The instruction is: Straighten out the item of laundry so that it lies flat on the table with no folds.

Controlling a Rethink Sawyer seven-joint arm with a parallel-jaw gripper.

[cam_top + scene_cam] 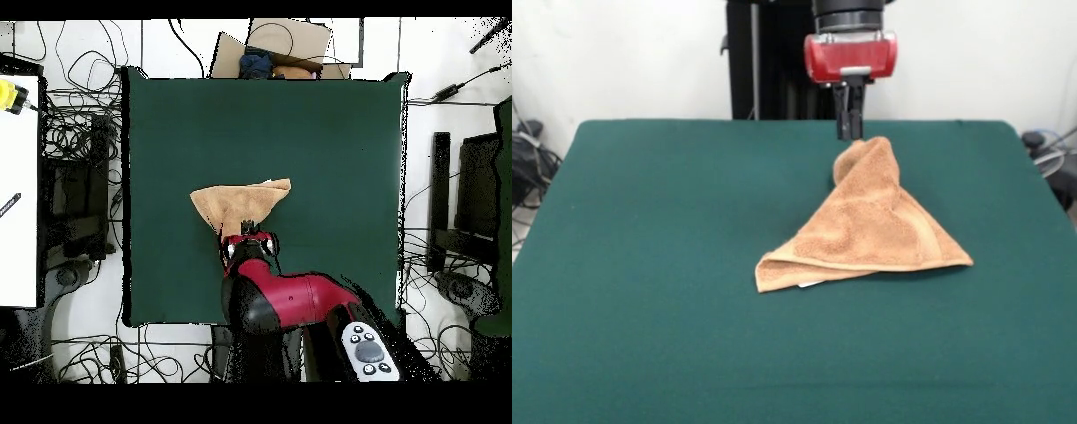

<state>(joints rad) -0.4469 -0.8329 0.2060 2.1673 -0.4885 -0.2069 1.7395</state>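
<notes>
Tabletop [644, 309], a large rectangular surface covered in dark green felt-like cloth, occupies most of both views and carries only the one task item. The red and black Sawyer arm [285, 300] comes second in size; it reaches from the pedestal toward the middle of the surface, its red wrist housing sitting directly above the cloth in the front view.

The small light-brown terry-cloth towel [874, 234] lies a little off centre on the tabletop, on the pedestal's side of the middle. It is not flat: it lies loosely folded, from a rumpled far end to a folded lower edge resting on the green cloth. A small white label [810, 284] shows just under that lower edge.

The black gripper [849, 131] is tilted with its fingers pressed together above the towel.

Judgement: the step in hand is the approach to the towel before grasping it, with flattening only partly achieved, since a double layer is evident along the lower edge. The next move probably calls for opening the gripper and lowering it to the towel's far end.
</notes>
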